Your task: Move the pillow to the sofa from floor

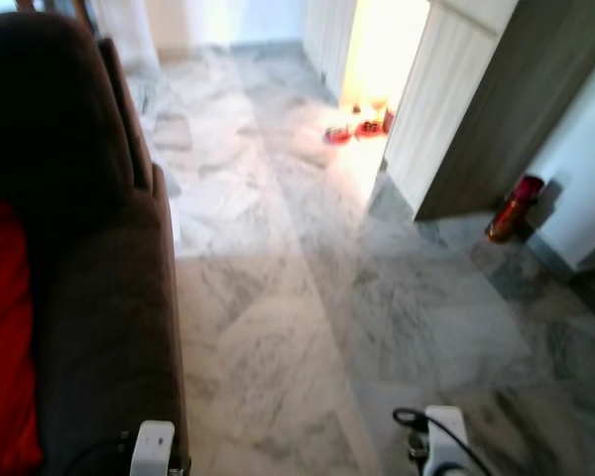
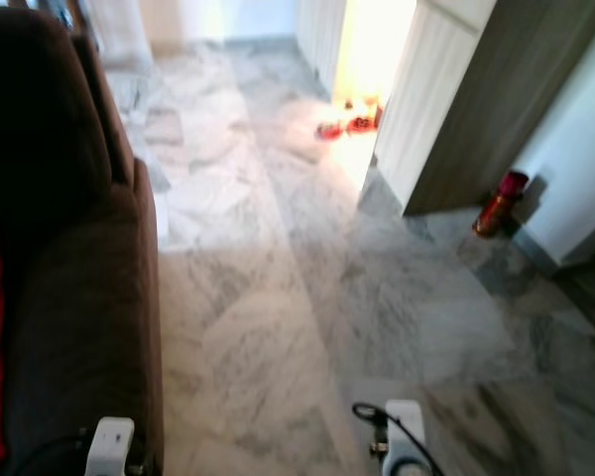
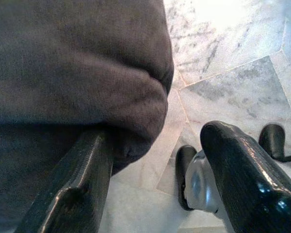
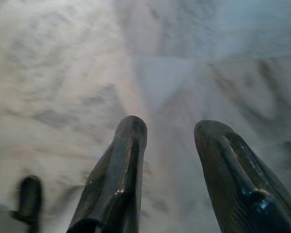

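A red pillow is seen lying on the seat of the dark sofa, so the job looks as good as done (no pillow is left on the marble floor). The left gripper and right gripper are both held open, and nothing is gripped in either

I'm looking into a home, a living area opening onto a hallway. A dark brown fabric sofa sits at nine o'clock, with a red cushion on its seat. The floor is polished grey-white marble tile throughout. At one o'clock a sunlit doorway has small red dishes on the floor, and at two o'clock a red canister stands against the white wall.
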Controlling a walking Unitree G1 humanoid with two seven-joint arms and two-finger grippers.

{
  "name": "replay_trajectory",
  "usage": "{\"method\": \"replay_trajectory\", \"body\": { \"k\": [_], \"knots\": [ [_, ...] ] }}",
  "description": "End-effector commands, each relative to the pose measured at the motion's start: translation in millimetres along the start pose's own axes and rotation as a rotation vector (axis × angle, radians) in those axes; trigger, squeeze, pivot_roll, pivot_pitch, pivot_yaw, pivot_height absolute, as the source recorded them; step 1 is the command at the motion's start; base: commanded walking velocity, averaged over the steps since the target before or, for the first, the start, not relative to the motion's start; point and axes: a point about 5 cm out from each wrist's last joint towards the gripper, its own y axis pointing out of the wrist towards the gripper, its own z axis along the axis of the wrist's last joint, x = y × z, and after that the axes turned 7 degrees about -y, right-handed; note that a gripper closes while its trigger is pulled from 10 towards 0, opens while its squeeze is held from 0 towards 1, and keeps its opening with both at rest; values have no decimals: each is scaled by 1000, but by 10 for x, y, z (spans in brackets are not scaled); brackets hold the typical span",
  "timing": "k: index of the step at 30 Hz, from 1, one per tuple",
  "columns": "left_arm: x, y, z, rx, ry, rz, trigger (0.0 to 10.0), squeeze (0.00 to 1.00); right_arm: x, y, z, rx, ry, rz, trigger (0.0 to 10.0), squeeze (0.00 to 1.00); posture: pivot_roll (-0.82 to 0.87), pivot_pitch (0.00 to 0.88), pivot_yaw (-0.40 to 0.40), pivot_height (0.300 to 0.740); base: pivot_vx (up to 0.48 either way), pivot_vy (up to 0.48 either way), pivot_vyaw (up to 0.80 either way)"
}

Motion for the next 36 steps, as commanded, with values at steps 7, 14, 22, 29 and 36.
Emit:
{"method": "replay_trajectory", "body": {
  "k": [7,14,22,29,36],
  "knots": [
    [-43,-7,36,59,-181,42,10000,0,49,-14,-55,-16,11,-10,10000,0,175,152,-11,740,0,0,0],
    [-177,-50,60,140,-288,121,10000,0,49,-14,-53,-12,15,-10,10000,0,167,152,-2,740,0,0,0],
    [-184,-172,228,378,-242,46,10000,0,62,-20,-75,-20,11,-11,10000,0,182,155,-1,740,0,0,0],
    [-168,-379,595,614,-120,2,10000,0,57,-22,-80,-18,13,-10,10000,0,183,151,5,740,0,0,0],
    [32,-295,980,635,-84,-78,10000,0,39,-14,-56,-18,17,-13,10000,0,183,143,6,740,0,0,0]
  ]
}}
